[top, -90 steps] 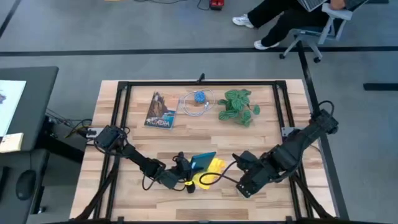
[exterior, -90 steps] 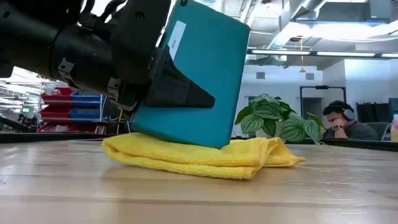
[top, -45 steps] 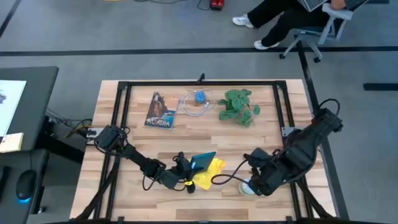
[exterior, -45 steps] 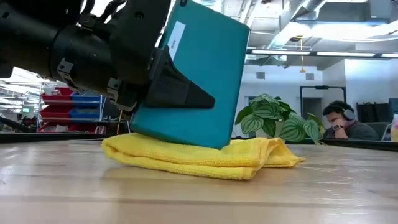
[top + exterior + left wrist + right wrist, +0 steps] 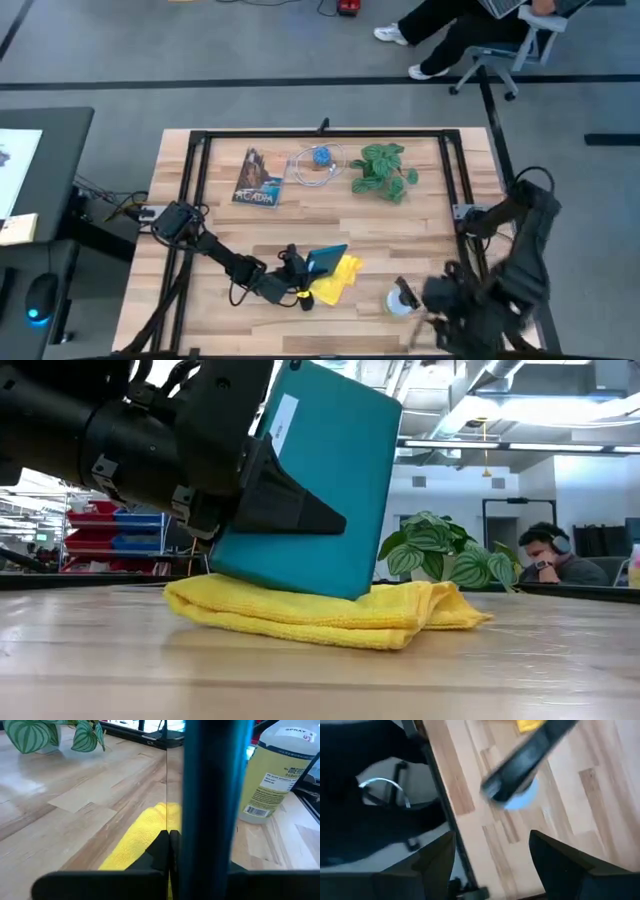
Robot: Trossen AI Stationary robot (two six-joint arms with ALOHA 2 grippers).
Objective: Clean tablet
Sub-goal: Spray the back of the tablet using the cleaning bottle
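Observation:
The tablet (image 5: 320, 480), in a teal cover, stands tilted with its lower edge on the folded yellow cloth (image 5: 320, 615), near the table's front middle. My left gripper (image 5: 303, 272) reaches in from the left and is shut on it. In the left wrist view the tablet (image 5: 215, 795) shows edge-on above the cloth (image 5: 142, 837). My right gripper (image 5: 495, 865) is open and holds nothing, off by the table's near right corner (image 5: 445, 308). A spray bottle (image 5: 400, 298) stands on the table between it and the cloth. My left gripper pinches the tablet between its two fingers, coming about level from the table's left. One finger (image 5: 290, 510) lies flat on the teal back (image 5: 340, 530); the tablet hides the other. The tablet leans, its lower edge (image 5: 290, 582) resting on the cloth.
At the far side lie an "ACADIA" booklet (image 5: 257, 178), a blue ball in a clear ring (image 5: 319, 160) and a potted leafy plant (image 5: 383, 170). A black frame (image 5: 470, 200) runs around the table. People sit beyond the table (image 5: 545, 555).
My right arm has pulled back toward the table's near right corner, and the spray bottle it stood over now shows alone on the table. My left gripper, the tablet and the cloth have stayed where they were.

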